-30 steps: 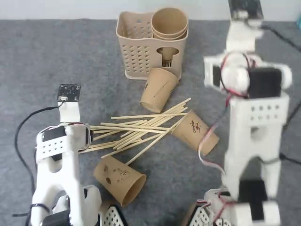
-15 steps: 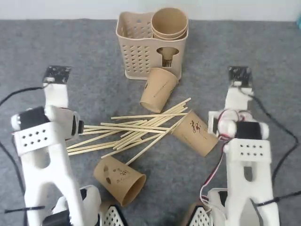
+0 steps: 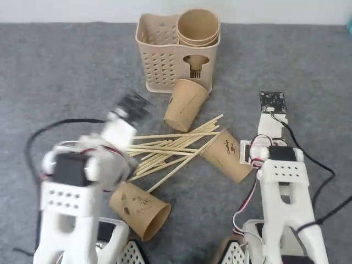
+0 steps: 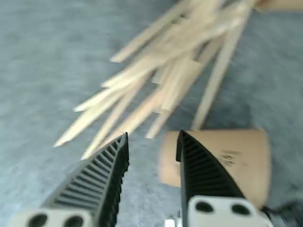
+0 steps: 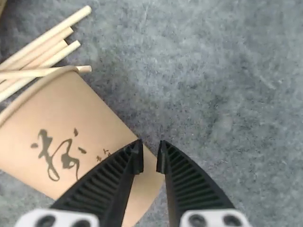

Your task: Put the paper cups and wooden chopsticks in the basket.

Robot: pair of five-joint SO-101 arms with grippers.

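Step now: picking up. Some stacked cups (image 3: 198,26) already sit in one side of the basket (image 3: 159,60). No chopsticks look to be in it yet.
Still out: three cups and the pile of chopsticks (image 3: 165,148) lie on the grey mat (image 3: 66,66).
Leaning cup (image 3: 186,104): it stands tipped against the front of the basket.
Right cup (image 3: 228,155): it lies on its side, and some chopstick ends touch its rim.
Near cup (image 3: 139,209): it lies on its side, close to the base of the left arm.
Left gripper (image 4: 152,142): it is partly open and holds nothing. It hangs over the mat, just short of the chopstick ends, and the near cup lies right beside one finger.
Right gripper (image 5: 149,146): it is almost closed, with just a thin gap. It holds nothing. Its tips hang over the side of the right cup, and I cannot tell if they touch it.
Next move, my guess: the left gripper should go down to the near cup and close on it. The right gripper must open much wider before it can grab the cup's rim.
Watch out: the sticks are thin and crossed, so some could slip or roll.
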